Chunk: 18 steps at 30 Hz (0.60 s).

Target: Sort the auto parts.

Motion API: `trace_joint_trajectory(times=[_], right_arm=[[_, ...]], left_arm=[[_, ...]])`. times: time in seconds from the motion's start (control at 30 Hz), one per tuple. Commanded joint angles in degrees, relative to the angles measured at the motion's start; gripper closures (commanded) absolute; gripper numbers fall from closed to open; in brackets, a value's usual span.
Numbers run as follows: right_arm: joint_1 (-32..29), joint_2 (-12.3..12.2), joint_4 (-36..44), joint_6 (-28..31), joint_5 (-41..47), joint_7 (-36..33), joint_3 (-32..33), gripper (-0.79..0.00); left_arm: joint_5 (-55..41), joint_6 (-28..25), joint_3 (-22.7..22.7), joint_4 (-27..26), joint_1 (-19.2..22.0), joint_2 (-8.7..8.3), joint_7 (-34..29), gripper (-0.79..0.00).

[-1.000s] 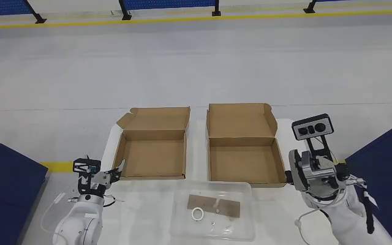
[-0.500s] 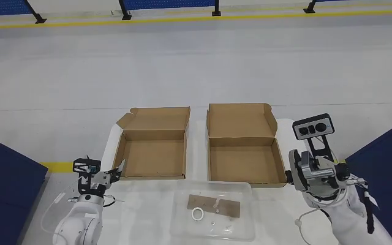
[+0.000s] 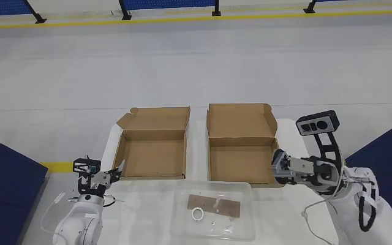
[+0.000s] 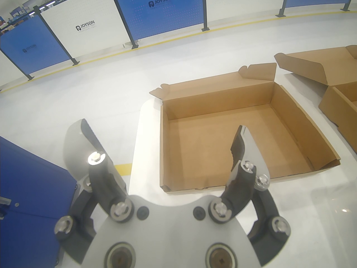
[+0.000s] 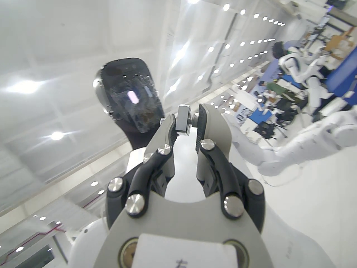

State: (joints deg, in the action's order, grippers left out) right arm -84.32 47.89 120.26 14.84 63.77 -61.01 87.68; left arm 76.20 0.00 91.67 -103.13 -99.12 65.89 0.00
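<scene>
Right gripper (image 5: 185,125) first: the jaws are pulled in narrow and pinching a small silver metal part (image 5: 183,123), a squarish block with a short stud on one side, caught right at the fingertips (image 5: 205,121). From above, that right gripper (image 3: 277,166) sits over the near right corner of the right cardboard box (image 3: 242,162), whose lid is folded back on the far side. Over on the left, the left gripper (image 4: 161,140) is spread wide with nothing between its fingers (image 4: 241,146). In the top view this left gripper (image 3: 114,173) hangs just off the near left corner of the left cardboard box (image 3: 153,156), apart from it. The left wrist view looks straight into that box (image 4: 195,129), bare brown floor, flaps up at the back. The two boxes stand side by side, apart, on the white table (image 3: 147,208). Nearer, between the arms, lies a clear plastic tray (image 3: 177,226) with a strip of cardboard (image 3: 229,207), a white ring (image 3: 197,214) just beside it, and a few bits too small to tell.
</scene>
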Motion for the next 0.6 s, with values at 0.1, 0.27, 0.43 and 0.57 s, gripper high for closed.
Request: trace_joint_trajectory(times=[0.1,0.27,0.43,0.57], right_arm=[[-1.2,-0.4,-1.7,-2.3,-11.6,-0.7,4.3,0.000],[-1.5,-0.8,-3.1,-4.9,-22.3,-0.6,6.9,0.000],[-1.3,-0.8,-3.9,-4.9,-25.0,-0.5,7.4,0.000],[-1.3,-0.8,-3.9,-4.9,-25.0,-0.5,7.4,0.000]], left_arm=[[0.0,0.0,0.0,0.0,0.0,0.00,0.0,-0.785],[0.0,0.0,0.0,0.0,0.0,0.00,0.0,-0.785],[0.0,0.0,0.0,0.0,0.0,0.00,0.0,-0.785],[0.0,0.0,0.0,0.0,0.0,0.00,0.0,-0.785]])
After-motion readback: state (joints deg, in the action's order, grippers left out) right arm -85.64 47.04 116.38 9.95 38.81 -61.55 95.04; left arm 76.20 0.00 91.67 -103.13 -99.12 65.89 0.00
